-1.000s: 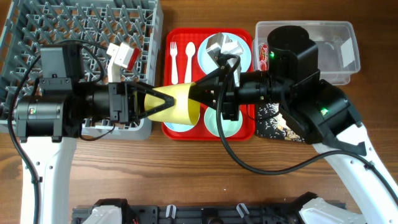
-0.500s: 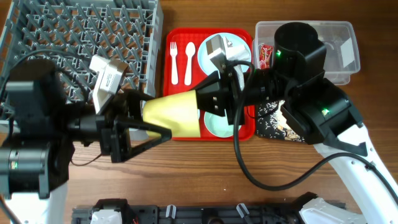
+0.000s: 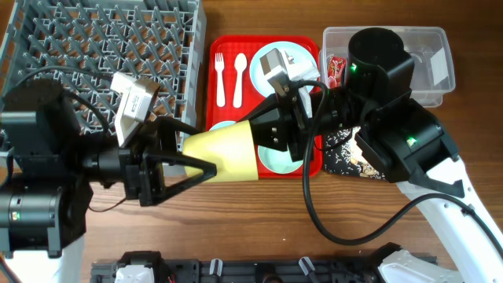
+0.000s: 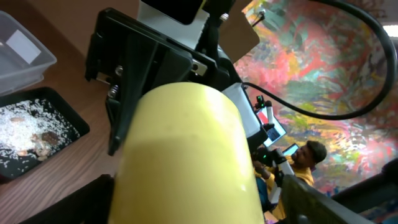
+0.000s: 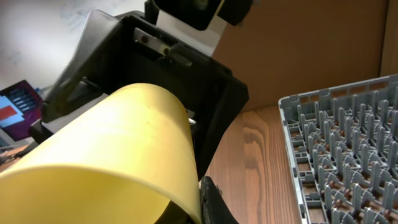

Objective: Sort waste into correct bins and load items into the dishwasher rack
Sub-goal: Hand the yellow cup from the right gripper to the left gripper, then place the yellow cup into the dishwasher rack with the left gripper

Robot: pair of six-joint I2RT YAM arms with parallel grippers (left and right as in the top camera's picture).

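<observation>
Rack (image 5: 339, 146): R wrist, not L

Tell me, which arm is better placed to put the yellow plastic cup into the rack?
Probably left. The left gripper stands open around the yellow plastic cup, and the grey pegged plastic rack lies on that arm's side.

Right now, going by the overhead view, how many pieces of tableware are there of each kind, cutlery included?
yellow cup: 1
pale blue plate: 1
pale blue bowls: 2, one mostly hidden behind the cup
white fork: 1
white spoon: 1
Total: 6
</observation>
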